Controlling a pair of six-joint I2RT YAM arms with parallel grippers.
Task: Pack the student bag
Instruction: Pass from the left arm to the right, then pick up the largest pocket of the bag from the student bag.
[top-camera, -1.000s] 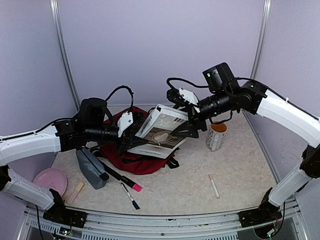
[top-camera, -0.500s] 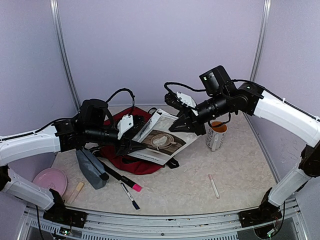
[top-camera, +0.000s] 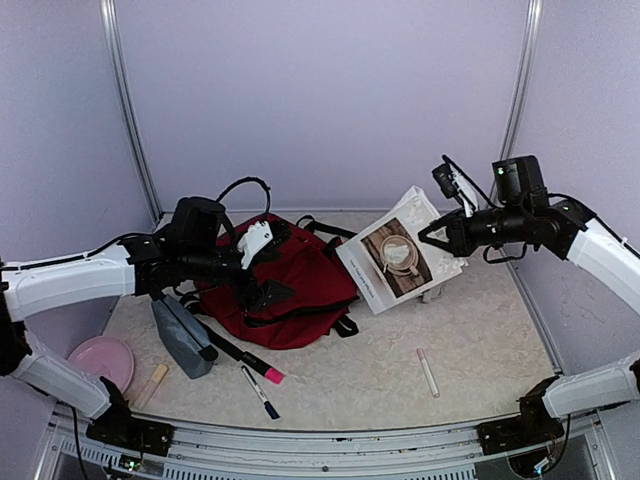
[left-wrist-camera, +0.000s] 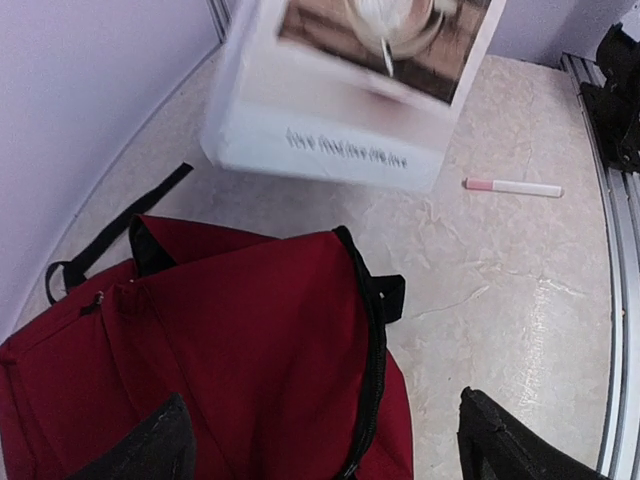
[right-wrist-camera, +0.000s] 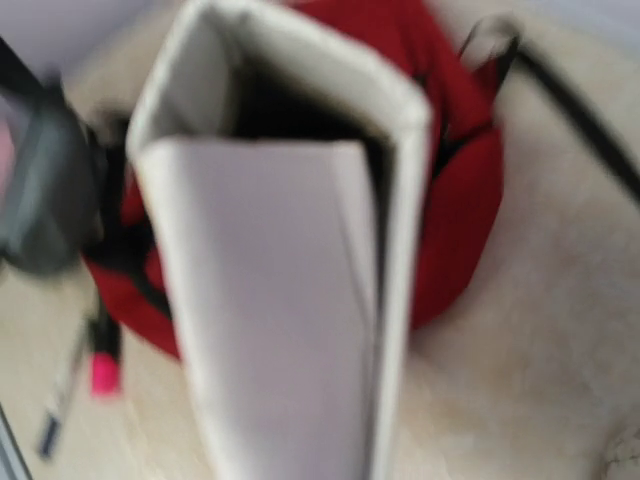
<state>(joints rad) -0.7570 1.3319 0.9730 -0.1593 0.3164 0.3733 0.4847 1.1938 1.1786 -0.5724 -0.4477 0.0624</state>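
The student bag (top-camera: 300, 295), dark red with black straps, lies flat at the table's middle left; it fills the lower left wrist view (left-wrist-camera: 250, 330). My left gripper (top-camera: 266, 270) hovers just above it, open, its fingers (left-wrist-camera: 165, 445) wide apart with only the bag's fabric between them. A white book (top-camera: 400, 262) with a coffee-cup cover hangs tilted in the air to the right of the bag. My right gripper (top-camera: 436, 235) is shut on its upper right edge. The book (right-wrist-camera: 290, 300) fills the blurred right wrist view and hides the fingers there.
A grey pencil pouch (top-camera: 182, 335) lies left of the bag, with a pink plate (top-camera: 100, 360) and a beige stick (top-camera: 153, 383) near the front left. Two markers (top-camera: 255, 365) lie in front of the bag. A pink-tipped pen (top-camera: 428, 372) lies at the front right.
My right gripper shut on the book and carried it off the bag, to the right. My left gripper let go of it and opened above the bag.
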